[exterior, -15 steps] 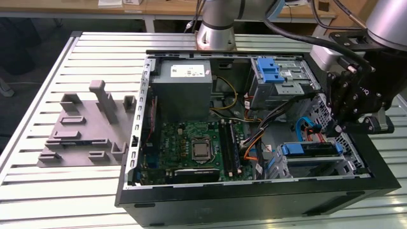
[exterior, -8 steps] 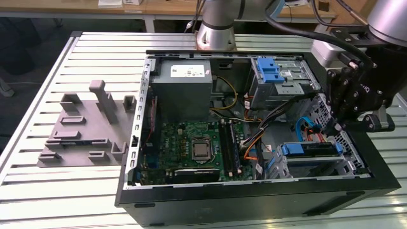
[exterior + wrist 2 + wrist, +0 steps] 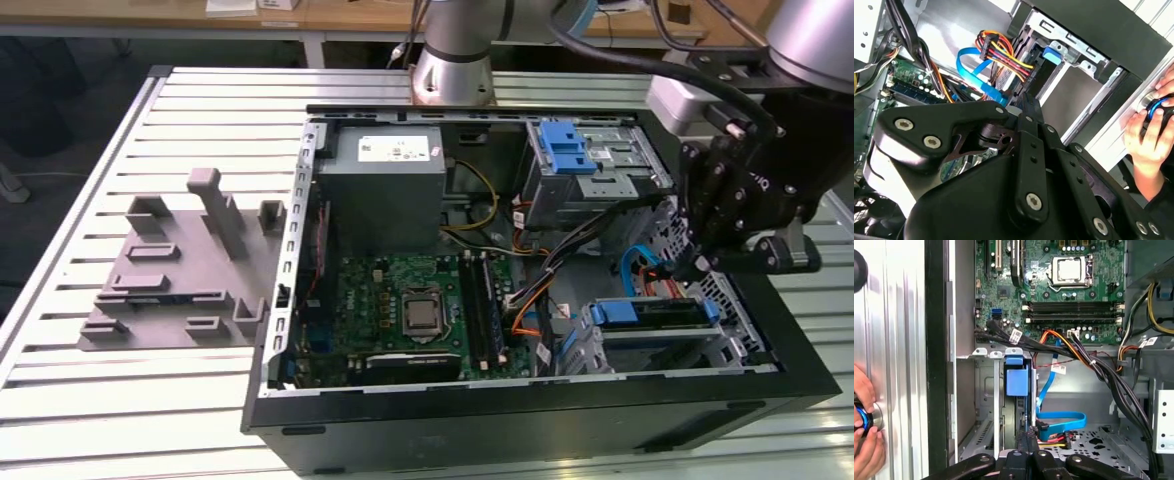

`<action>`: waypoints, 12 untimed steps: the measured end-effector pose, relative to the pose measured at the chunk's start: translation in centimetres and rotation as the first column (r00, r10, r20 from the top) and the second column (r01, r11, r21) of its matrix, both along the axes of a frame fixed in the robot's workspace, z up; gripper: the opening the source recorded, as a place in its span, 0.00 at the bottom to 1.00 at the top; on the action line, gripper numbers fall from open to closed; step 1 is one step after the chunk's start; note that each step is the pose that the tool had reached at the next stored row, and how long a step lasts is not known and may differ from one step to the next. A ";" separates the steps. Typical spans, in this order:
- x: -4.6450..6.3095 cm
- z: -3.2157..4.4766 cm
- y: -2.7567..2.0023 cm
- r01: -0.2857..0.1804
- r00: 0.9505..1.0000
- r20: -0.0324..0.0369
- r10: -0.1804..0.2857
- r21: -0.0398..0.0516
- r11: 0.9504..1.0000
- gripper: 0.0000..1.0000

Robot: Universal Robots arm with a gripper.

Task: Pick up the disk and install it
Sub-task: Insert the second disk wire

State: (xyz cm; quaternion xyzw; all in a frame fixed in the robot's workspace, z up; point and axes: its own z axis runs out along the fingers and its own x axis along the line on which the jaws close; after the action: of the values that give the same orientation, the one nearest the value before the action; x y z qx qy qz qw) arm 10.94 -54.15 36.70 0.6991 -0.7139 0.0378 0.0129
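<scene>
an open black computer case is lying on its side on a ribbed metal table, and everything here is placed against that case. just outside it, on the exterior view's left, a grey moulded fixture is sitting on the table. inside the case, a grey power supply box is occupying the far corner, with the green motherboard lying nearer the front wall beside it. toward the exterior view's right, a metal drive cage with a blue latch is standing at the far wall. the disk is sitting in the lower drive bay near the case's front corner — its blue carrier is showing at the bay mouth in the first wrist view. the gripper is hanging over that bay, just above the disk, and its black fingers are pressing together with nothing between them — they are touching the disk's edge or hovering just off it, and i cannot tell which. blue and orange cables are trailing beside the bay. outside the case wall, a person's hand is resting on a blue knob.
</scene>
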 end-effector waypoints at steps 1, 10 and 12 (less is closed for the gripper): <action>0.0 0.04 0.02 0.000 1.000 -0.002 0.000 0.000 1.000 0.11; -0.5 0.20 0.32 0.000 1.000 -0.012 0.000 0.004 1.000 0.11; -0.5 0.20 0.53 0.000 1.000 -0.012 0.000 0.004 1.000 0.11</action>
State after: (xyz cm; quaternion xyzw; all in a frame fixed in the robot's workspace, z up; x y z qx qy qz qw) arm 10.46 -53.62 36.90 0.6995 -0.7137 0.0319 0.0158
